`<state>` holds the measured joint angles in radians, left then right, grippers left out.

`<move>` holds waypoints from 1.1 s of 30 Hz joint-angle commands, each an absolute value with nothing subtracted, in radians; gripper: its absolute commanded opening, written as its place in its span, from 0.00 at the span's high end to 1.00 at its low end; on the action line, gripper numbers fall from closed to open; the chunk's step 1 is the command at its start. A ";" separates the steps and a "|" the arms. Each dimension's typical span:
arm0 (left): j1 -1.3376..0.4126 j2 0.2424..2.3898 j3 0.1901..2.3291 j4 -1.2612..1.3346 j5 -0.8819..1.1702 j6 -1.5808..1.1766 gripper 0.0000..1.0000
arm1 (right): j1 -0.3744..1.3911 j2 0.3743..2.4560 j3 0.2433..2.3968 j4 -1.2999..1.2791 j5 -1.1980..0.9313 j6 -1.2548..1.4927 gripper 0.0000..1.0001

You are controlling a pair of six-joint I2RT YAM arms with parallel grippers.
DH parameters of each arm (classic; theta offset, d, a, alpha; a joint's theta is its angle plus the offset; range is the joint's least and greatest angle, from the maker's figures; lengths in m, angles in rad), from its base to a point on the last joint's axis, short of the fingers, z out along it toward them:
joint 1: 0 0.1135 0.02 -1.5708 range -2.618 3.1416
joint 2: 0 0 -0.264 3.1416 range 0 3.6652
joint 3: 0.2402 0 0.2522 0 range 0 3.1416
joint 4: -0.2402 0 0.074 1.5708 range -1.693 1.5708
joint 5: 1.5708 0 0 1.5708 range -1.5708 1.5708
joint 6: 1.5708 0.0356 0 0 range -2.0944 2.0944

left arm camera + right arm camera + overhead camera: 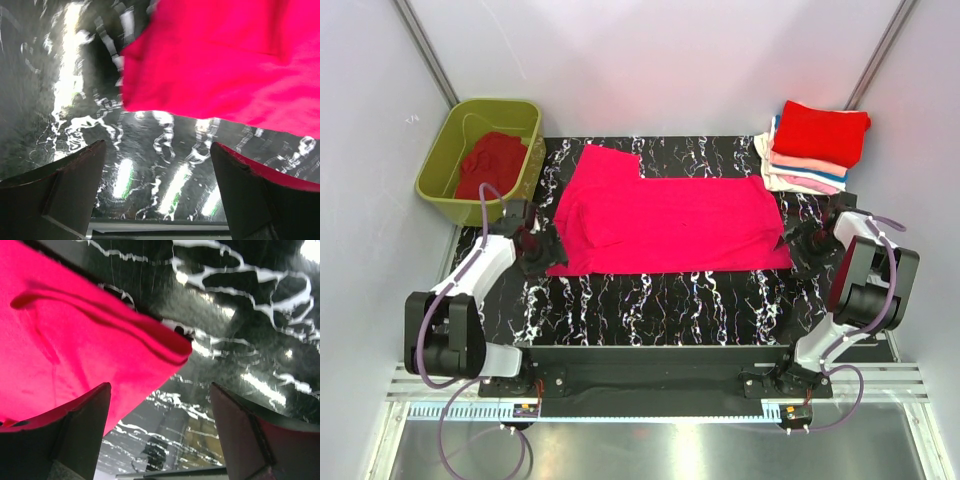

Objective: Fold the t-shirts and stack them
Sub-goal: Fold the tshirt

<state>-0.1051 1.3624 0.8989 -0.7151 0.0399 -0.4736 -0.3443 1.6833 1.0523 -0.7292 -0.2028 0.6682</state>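
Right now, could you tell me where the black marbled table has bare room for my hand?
Widest: the strip between the arm bases and the spread magenta t-shirt. Smaller: behind it, beside the folded shirt stack. Crowded: its ends, at the left gripper and right gripper.

An olive-green plastic tub [438, 160] sits in the upper left of the frame, at the corner of the black, white-veined tabletop [650, 300] filling the centre.

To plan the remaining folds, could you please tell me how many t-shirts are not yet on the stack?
2. The magenta t-shirt lies partly folded on the table; a crumpled red t-shirt sits in the green tub, where more may be hidden beneath it.
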 commanded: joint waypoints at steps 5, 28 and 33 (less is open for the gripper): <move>-0.018 1.379 0.828 -0.499 0.138 -0.520 0.09 | -0.347 1.756 1.086 -0.647 -0.163 0.652 0.22; -0.002 1.520 0.747 -0.241 0.138 -0.660 0.97 | -0.354 1.833 1.077 -0.600 -0.158 0.649 1.00; -0.002 1.409 0.770 -0.392 0.049 -0.664 1.00 | -0.417 1.758 1.042 -0.661 -0.045 0.669 1.00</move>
